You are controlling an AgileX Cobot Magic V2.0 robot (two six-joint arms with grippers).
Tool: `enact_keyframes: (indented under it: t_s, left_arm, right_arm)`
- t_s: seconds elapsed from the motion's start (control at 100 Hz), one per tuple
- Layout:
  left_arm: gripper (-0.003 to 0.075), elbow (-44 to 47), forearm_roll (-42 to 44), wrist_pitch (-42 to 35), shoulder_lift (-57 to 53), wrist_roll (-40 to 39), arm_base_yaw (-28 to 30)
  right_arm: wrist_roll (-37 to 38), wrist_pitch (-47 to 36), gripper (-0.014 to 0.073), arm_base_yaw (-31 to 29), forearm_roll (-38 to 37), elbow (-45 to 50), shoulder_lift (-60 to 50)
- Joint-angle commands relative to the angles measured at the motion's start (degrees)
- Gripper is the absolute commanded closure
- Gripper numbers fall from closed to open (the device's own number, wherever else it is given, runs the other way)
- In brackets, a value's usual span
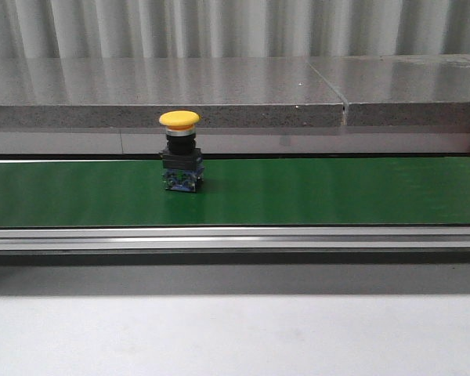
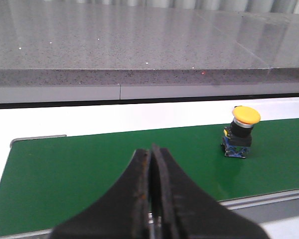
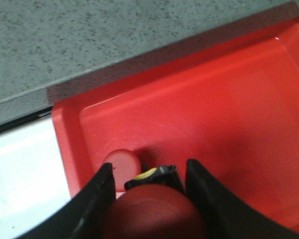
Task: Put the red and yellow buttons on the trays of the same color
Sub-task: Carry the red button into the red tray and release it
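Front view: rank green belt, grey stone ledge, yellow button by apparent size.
1. Green belt and grey stone ledge: both run the full width in bands of similar height, so I won't rank them.
2. Yellow button: far smallest, standing upright on the belt.

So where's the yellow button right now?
In the front view the yellow button stands upright on the green conveyor belt, left of centre, towards its far edge by the grey stone ledge.
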Motion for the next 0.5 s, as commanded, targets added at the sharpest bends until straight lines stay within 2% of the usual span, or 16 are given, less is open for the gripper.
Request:
enact_keyframes:
  t_s: [0.0,0.3,0.49]
  left_arm:
    - [0.0741,-1.6,-0.2,-3.9,0.3,0.0,-0.4]
    - [0.0741,-1.6,-0.2,-3.9,0.3,0.0,-0.4]
    - [0.0741,-1.6,-0.2,-3.9,0.3,0.0,-0.4]
  right_arm:
    - [-0.6,-2.5,0.0359,-0.7,1.1,-4.3,0.5]
    - [-0.6,-0.8,0.0359,-0.7,1.1,-12.7,9.9]
    - [-0.6,-2.3,0.0359,-0.8,0.9,-14.1,12.9]
